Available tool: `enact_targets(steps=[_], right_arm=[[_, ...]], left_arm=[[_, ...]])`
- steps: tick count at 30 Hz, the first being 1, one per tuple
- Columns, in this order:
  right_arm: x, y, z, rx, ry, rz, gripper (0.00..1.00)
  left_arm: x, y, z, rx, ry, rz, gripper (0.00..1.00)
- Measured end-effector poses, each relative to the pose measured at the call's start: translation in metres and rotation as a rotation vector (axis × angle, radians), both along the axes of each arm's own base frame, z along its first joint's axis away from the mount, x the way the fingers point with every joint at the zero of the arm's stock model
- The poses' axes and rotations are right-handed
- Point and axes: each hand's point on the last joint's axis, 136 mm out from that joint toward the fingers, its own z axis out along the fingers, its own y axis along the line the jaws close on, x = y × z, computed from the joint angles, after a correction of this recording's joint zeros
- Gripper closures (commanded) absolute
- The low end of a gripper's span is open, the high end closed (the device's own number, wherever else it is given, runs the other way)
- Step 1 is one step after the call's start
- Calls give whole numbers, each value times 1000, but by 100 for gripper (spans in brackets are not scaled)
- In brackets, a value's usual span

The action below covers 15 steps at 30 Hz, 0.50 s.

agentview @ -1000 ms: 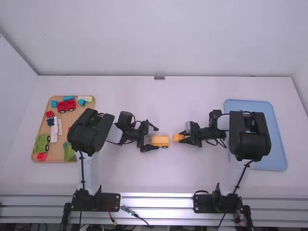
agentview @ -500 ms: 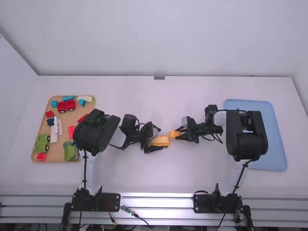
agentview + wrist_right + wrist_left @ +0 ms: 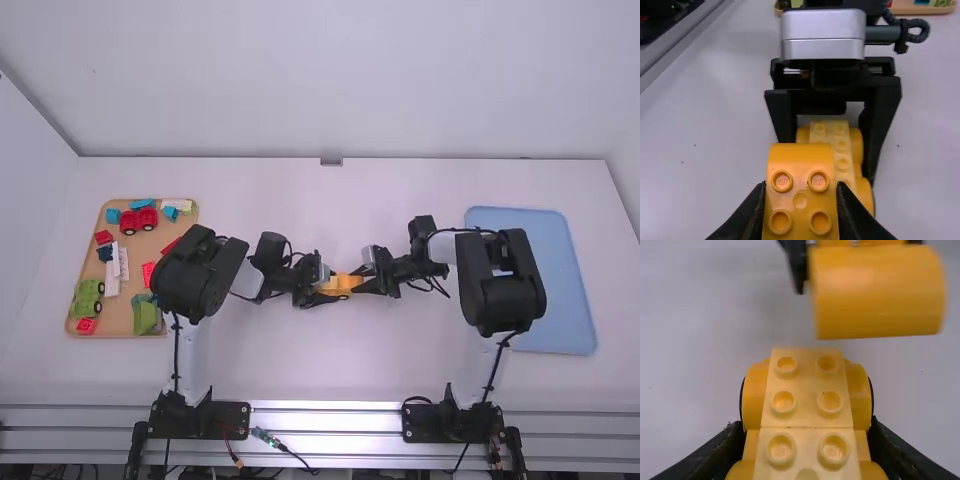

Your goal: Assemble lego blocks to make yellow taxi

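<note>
Left gripper point(image 3: 328, 286) is clamped on the yellow car body point(image 3: 805, 390), one finger each side; right gripper point(image 3: 362, 279) has the yellow block point(image 3: 800, 200) pinched between its fingers. Both pieces sit between the two grippers, near the middle of the white table point(image 3: 400, 370). Hard to make out: in the left wrist view the body covers most of its own fingers and its near end is cut off at the bottom edge; the block runs off the right wrist view's bottom edge and hides part of the body behind it. Can't tell if block and body touch. In the high view the fingers mask most of both pieces. Body's long axis runs left-right across the table, pointing from left gripper toward right gripper, stud pairs lined up along it. Can't tell car front from rear. Block shows its studs to the right wrist camera, a smooth rounded side to the left one
</note>
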Motion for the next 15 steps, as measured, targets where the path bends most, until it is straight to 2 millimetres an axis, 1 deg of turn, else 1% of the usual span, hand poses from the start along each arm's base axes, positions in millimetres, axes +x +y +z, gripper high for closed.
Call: enact_targets(steps=[1, 3, 6, 8, 11, 15], right_arm=[[2, 2, 0, 0, -11, 0, 81], [7, 7, -2, -8, -20, -6, 82], [9, 15, -4, -25, -24, 1, 84], [6, 23, -6, -36, -14, 11, 84], [0, 34, -7, -50, 1, 32, 87], [1, 43, -10, -74, 10, 30, 88]], left_arm=[[-1, 0, 0, 0, -7, -9, 42], [-4, 0, 0, -1, -13, -19, 43], [-5, 0, 0, -4, -13, -26, 43], [-6, 0, 0, -4, -15, -29, 43], [-6, 0, 0, -4, -15, -30, 43], [-6, 0, 0, -5, -15, -33, 43]])
